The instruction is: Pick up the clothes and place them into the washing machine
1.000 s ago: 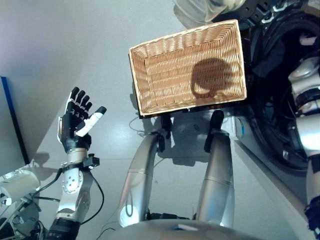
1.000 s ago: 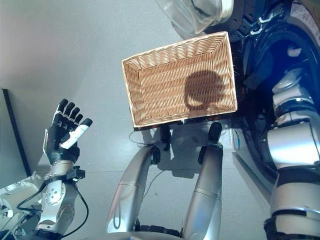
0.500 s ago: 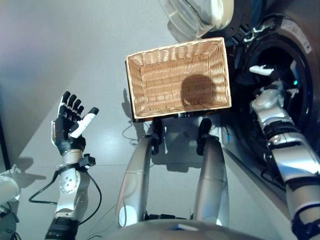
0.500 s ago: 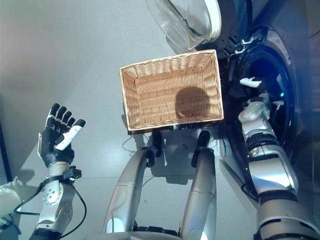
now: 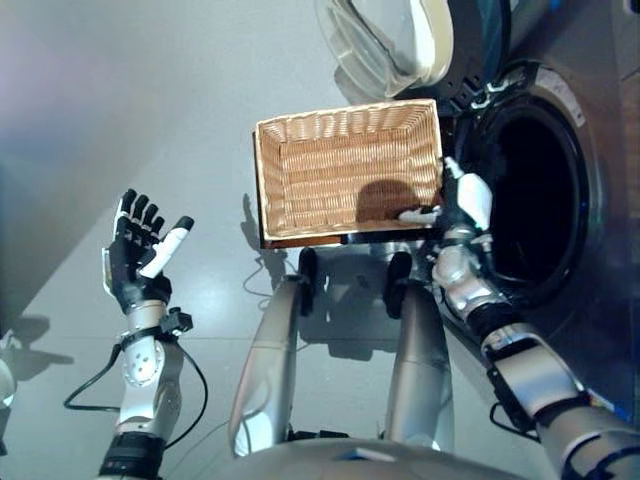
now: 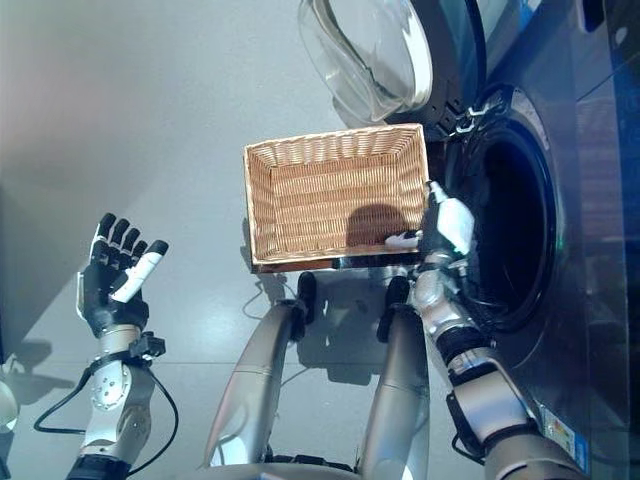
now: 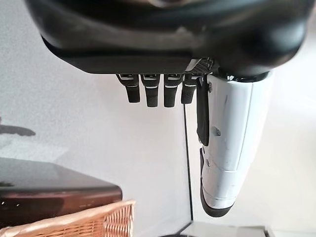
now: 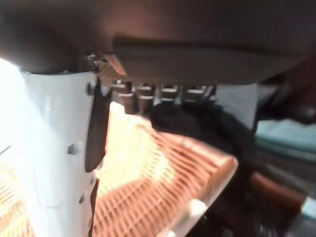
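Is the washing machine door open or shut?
Open. The round glass door is swung aside, and the dark drum opening of the washing machine shows beside the wicker basket.

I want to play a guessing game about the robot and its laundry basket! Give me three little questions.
1. True or false: the wicker basket has clothes in it.
2. Which hand is at the basket's edge beside the washing machine? A) left hand B) right hand
3. Fill in: the washing machine's door is ____.

Key
1. False: the basket shows only bare weave and a shadow.
2. B: the right hand is at the basket's near corner next to the drum opening, while the left hand is held up open, away from the basket, holding nothing.
3. Open: it is swung out past the basket.
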Available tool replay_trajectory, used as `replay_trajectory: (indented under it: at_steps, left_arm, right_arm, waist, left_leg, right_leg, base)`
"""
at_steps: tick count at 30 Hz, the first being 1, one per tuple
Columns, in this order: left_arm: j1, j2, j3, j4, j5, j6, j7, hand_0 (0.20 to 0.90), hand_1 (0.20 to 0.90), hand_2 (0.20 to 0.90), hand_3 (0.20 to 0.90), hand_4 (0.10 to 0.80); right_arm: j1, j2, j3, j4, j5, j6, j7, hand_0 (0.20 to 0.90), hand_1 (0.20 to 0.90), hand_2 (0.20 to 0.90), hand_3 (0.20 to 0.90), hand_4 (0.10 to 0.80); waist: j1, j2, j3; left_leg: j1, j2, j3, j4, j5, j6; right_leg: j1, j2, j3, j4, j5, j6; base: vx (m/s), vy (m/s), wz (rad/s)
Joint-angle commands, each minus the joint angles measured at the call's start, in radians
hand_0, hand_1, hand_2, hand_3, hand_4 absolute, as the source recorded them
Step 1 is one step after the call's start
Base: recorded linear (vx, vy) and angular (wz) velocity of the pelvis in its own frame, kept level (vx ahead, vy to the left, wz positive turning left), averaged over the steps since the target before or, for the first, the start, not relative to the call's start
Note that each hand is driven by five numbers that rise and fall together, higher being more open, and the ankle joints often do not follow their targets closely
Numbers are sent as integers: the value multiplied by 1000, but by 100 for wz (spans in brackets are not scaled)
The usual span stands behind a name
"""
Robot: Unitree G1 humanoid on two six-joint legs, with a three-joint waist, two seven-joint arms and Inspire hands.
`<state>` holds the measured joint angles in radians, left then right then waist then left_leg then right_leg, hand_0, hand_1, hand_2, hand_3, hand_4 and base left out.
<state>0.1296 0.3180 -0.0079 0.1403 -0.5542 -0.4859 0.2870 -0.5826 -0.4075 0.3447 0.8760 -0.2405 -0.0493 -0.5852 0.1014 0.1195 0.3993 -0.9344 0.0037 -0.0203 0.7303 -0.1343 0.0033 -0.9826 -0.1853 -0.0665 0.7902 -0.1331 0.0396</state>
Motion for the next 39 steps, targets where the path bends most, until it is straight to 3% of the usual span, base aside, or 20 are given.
replay_trajectory:
  at_steps: [1, 11, 18, 19, 28, 35, 39]
  left_arm:
    - [2, 30, 98, -12, 42, -102, 26, 900, 900, 900, 900, 800]
    - [-12, 11, 96, 13, 53, -95, 32, 900, 900, 900, 900, 800]
    - [-27, 10, 57, 91, 82, -70, 13, 900, 900, 900, 900, 800]
    - [-33, 9, 46, 117, 92, -66, 9, 900, 900, 900, 900, 800]
    - [-61, -22, -41, 479, 158, 9, -69, 900, 900, 900, 900, 800]
    - [-55, -58, -61, 788, 307, 78, -104, 900, 900, 900, 900, 800]
    - [-46, -77, -54, 913, 370, 99, -115, 900, 900, 900, 900, 800]
  right_arm:
    - [7, 30, 26, -117, -56, -107, 11, 900, 900, 900, 900, 800]
    - [95, 45, 39, -189, -67, -120, 42, 900, 900, 900, 900, 800]
    - [233, 59, 6, -187, 20, -151, 86, 900, 900, 900, 900, 800]
    - [256, 63, -7, -169, 51, -162, 97, 900, 900, 900, 900, 800]
    - [454, 130, -101, 29, 279, -196, 244, 900, 900, 900, 900, 800]
    - [581, 188, -215, 244, 434, -199, 349, 900, 900, 900, 900, 800]
    - [625, 204, -260, 362, 435, -185, 373, 900, 900, 900, 900, 800]
  waist:
    - [35, -24, -33]
    - [34, -40, -44]
    - [20, -65, -45]
    - [16, -66, -47]
    - [-27, -102, -123]
    - [-56, -122, -235]
    - [-66, -126, -296]
  left_leg:
    - [-36, -27, 16, -46, 43, -15]
    - [41, -27, 6, -105, 56, -15]
    - [234, -20, 1, -250, 97, -22]
    - [256, -15, 5, -291, 140, -19]
    - [633, 5, 13, -580, 210, -35]
    - [808, 8, 40, -697, 217, -39]
    - [888, 5, 59, -746, 210, -40]
  right_leg:
    - [36, 5, -34, 42, -85, -21]
    - [120, 0, -53, -7, -78, -13]
    - [322, 5, -81, -161, -35, 7]
    - [349, 9, -91, -207, 8, 1]
    - [719, 30, -119, -529, 111, 49]
    - [902, 38, -120, -696, 161, 80]
    - [972, 38, -105, -761, 185, 90]
  base:
    - [22, -12, 6]
    - [32, -14, 5]
    - [84, -22, 3]
    - [35, 2, -6]
    - [144, -6, -6]
    - [145, -4, -6]
    - [126, 5, -10]
